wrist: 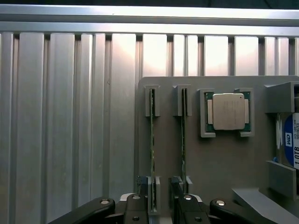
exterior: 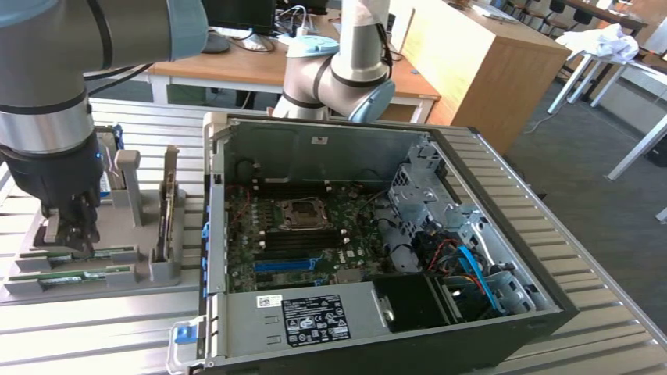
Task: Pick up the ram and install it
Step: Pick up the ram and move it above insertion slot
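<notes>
Two green ram sticks stand on edge in a grey holder [wrist: 210,158]. In the wrist view I see them edge-on: one ram stick [wrist: 152,135] and a second ram stick [wrist: 183,135] beside it. My gripper [wrist: 159,198] is open, low over the holder, and its fingers [wrist: 141,193] stand on either side of one end of the first stick without pressing it. In the exterior view the gripper [exterior: 71,241] hangs just above the sticks [exterior: 78,255] on the exterior view's left, apart from the open computer case [exterior: 312,141].
A square silver CPU chip [wrist: 228,111] and a hard drive with a blue label [wrist: 288,140] also sit in the holder. The motherboard [exterior: 302,234] lies inside the case. A ribbed metal table [exterior: 94,328] carries everything. A second arm [exterior: 349,70] stands behind the case.
</notes>
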You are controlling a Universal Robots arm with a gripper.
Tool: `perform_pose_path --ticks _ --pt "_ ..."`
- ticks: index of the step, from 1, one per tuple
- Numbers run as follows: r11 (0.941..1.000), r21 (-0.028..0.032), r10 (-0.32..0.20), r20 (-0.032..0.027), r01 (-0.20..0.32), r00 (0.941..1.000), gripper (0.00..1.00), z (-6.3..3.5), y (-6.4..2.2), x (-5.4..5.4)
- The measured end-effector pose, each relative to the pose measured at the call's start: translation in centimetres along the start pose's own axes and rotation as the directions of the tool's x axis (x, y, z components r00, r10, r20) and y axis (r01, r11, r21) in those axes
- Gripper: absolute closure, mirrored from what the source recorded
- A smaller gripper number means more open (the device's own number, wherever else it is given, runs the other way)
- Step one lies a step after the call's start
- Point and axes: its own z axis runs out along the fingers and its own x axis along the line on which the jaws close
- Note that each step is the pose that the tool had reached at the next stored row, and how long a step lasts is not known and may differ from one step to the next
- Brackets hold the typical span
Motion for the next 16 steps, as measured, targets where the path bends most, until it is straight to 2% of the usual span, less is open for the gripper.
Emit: perform_pose_path --ticks 12,16 --pt "1.0000 0.0000 0.000 0.0000 0.000 1.0000 0.69 1.57 -0.05 0.0" --pt "1.0000 -0.0001 0.000 0.0000 0.000 1.0000 0.69 1.65 -0.05 0.0"
